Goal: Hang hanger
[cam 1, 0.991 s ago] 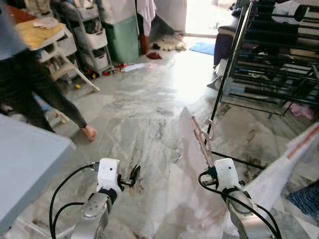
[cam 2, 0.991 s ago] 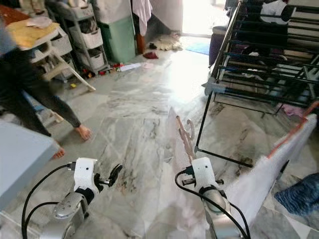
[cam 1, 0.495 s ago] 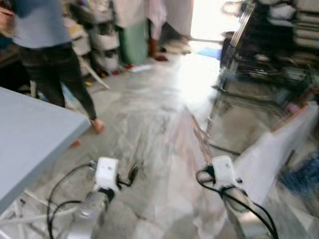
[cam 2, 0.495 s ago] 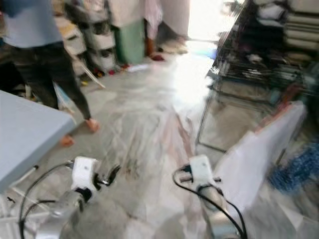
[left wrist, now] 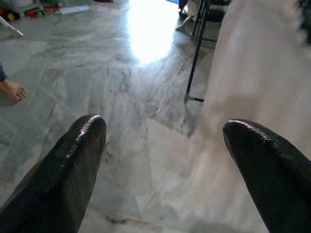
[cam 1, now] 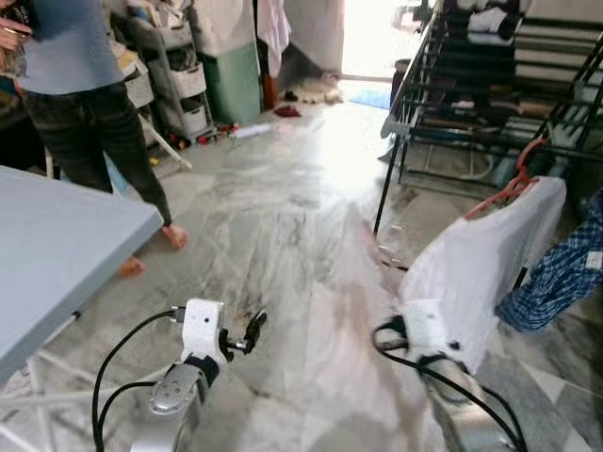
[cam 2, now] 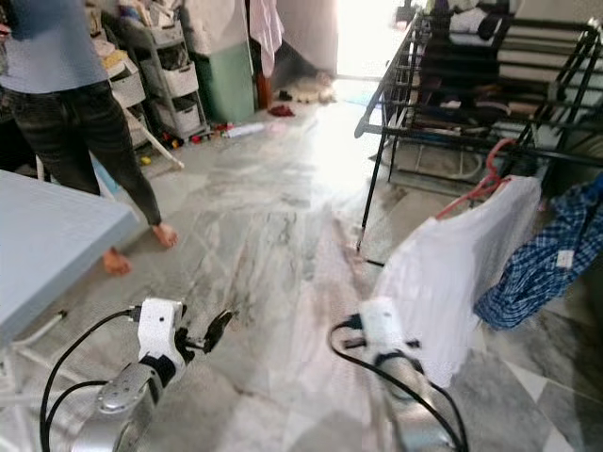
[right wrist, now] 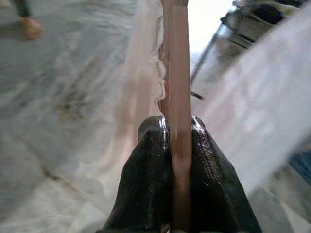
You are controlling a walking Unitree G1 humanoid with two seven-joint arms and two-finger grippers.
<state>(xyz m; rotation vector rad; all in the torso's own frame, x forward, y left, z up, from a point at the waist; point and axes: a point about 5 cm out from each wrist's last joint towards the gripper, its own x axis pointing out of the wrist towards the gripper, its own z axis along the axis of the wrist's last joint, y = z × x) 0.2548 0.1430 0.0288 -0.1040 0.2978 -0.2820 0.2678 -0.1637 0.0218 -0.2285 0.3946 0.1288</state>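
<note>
Swung rightward since a second back: drying rack point(cam 2: 490, 113) now fuller in frame, with white shirt point(cam 2: 452, 273) and blue checked garment point(cam 2: 542, 264) more fully visible hanging off its near side; person point(cam 1: 80, 104) now standing near the grey table point(cam 1: 57, 245) instead of striding across. Right arm blurred with motion in the head views.

Right gripper point(right wrist: 177, 141): black fingers point(right wrist: 146, 179) pinched tight on the brown hanger point(right wrist: 177, 87), shaft running straight out between them. Pale sheer garment point(right wrist: 141, 92) draped along the hanger, hanging down over the marble floor point(cam 1: 273, 207). Held low, just beside the white shirt, short of the rack.

Left gripper point(left wrist: 163, 141): fingers point(left wrist: 73, 160) spread wide, holding nothing, hovering over floor, well apart from the hanger.

White shirt on an orange hanger point(cam 2: 485, 179) hooked to the rack. Beyond: plastic drawer units point(cam 1: 174, 80), green bin point(cam 1: 231, 80), clutter along the far wall, bright doorway point(cam 1: 377, 38).
</note>
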